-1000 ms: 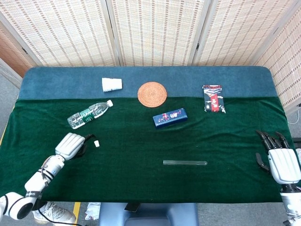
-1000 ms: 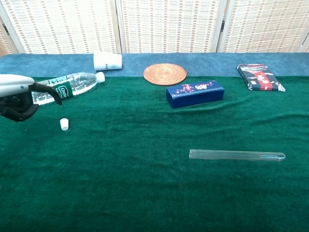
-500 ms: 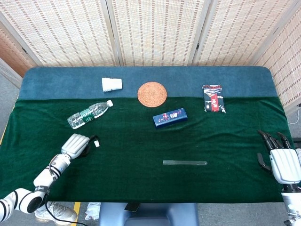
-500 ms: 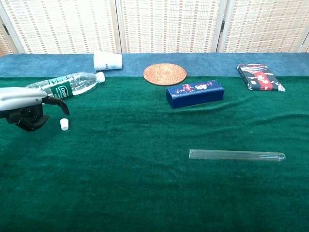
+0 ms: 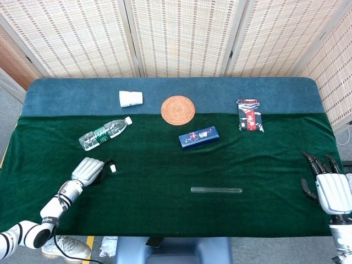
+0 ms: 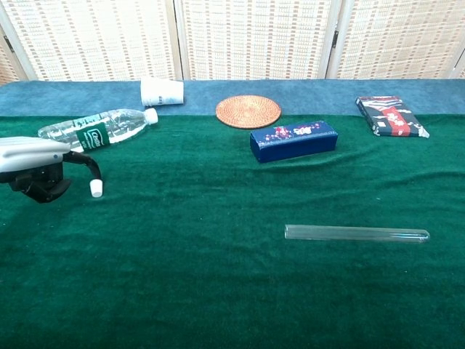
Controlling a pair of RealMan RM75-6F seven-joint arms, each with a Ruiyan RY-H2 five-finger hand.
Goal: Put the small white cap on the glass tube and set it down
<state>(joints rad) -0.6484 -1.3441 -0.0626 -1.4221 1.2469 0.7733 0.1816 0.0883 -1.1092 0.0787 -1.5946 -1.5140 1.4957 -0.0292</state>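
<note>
The small white cap (image 5: 113, 168) (image 6: 95, 188) stands on the green cloth at the left. My left hand (image 5: 88, 169) (image 6: 35, 164) lies just left of it, low over the cloth; one dark finger (image 6: 91, 169) arches out and its tip ends right above the cap. The cap looks to rest on the cloth, not lifted. The glass tube (image 5: 216, 190) (image 6: 356, 233) lies flat and bare, right of centre near the front. My right hand (image 5: 330, 186) hangs at the table's right edge with fingers spread, holding nothing, far from the tube.
A water bottle (image 6: 98, 129) lies behind the left hand. A paper cup (image 6: 161, 91), a round woven coaster (image 6: 248, 111), a blue box (image 6: 293, 140) and a dark packet (image 6: 391, 115) sit further back.
My left hand has moved right and down toward the cap, its finger now reaching over it. The right hand stayed where it was at the table edge. Cap and tube stay put.
</note>
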